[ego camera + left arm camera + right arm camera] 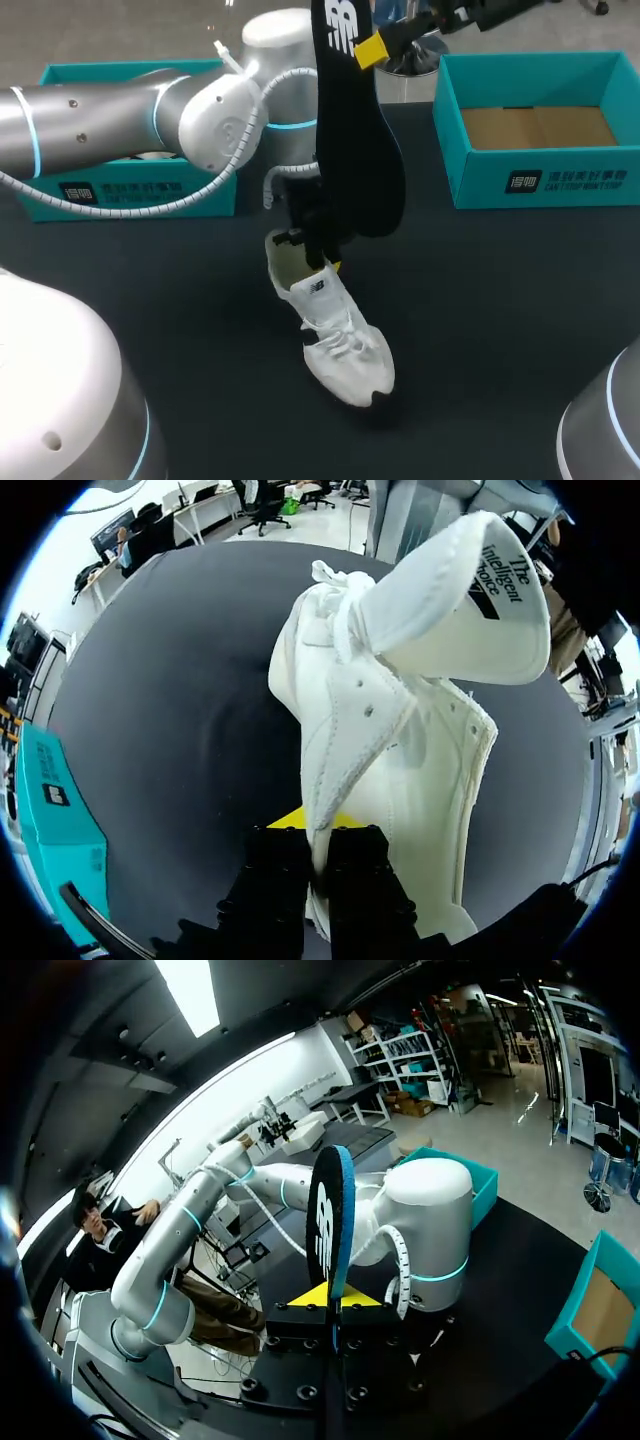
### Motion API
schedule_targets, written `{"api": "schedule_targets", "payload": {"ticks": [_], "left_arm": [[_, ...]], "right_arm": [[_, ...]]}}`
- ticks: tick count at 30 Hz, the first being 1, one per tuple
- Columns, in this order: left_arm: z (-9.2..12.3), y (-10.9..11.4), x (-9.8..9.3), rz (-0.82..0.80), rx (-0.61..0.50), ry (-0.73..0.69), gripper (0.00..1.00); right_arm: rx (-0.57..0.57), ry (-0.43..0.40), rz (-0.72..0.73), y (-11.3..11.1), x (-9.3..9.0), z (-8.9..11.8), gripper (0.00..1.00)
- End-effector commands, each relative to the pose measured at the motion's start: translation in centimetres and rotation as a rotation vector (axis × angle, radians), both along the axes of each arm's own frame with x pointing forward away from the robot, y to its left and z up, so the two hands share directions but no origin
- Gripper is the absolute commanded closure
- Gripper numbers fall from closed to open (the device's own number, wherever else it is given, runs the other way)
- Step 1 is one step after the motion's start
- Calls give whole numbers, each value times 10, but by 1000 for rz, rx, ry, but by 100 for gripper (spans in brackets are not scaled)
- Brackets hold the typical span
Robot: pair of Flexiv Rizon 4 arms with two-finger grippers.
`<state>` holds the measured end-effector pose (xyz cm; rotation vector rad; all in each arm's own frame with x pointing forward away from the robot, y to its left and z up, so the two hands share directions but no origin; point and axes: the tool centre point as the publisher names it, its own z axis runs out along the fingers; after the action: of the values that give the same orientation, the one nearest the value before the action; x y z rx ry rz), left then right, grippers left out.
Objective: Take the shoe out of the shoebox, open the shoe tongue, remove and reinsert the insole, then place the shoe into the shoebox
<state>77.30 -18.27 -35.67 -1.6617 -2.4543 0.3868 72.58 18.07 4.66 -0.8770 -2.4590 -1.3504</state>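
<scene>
Head view: the left gripper (322, 255) is closed on the heel collar of the white lace-up sports shoe (340, 340), which rests on the dark table (500, 320). The shoe lies directly below and ahead of that gripper. Its long axis runs from the heel, under the gripper, to the toe at the near right. The right gripper (372, 48) is clamped on one end of the black foam insole (355, 140). The insole hangs with its long axis close to vertical and its lower end near the left gripper. The open teal cardboard shoebox (520, 180) stands well apart at the far right.

Left wrist view: the collar wall sits between the fingers, and the white tongue (460, 600) is folded out.

Right wrist view: the insole stands edge-on between the yellow tips.
</scene>
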Motion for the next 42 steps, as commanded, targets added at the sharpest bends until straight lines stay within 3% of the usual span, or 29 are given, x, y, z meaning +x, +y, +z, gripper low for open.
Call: {"api": "schedule_targets", "payload": {"ticks": [1,10,31,32,33,38,42], "left_arm": [[1,-7,-9,-271,-64,8,100],[-5,-22,-22,-373,-59,-1,100],[-27,-38,-32,-419,-88,-41,100],[-27,-38,-32,-418,-97,-56,76],[-27,-38,-32,-415,-110,-71,0],[-26,-39,-30,-391,-162,-102,0],[-17,-38,-25,-312,-280,-129,0]], "right_arm": [[-2,2,0,1,1,0,100],[-2,2,0,1,1,0,100],[-2,2,0,1,1,0,100],[-2,2,0,1,1,0,100],[-2,2,0,1,1,0,100],[-2,2,0,1,1,0,100],[-2,2,0,1,1,0,100]]}}
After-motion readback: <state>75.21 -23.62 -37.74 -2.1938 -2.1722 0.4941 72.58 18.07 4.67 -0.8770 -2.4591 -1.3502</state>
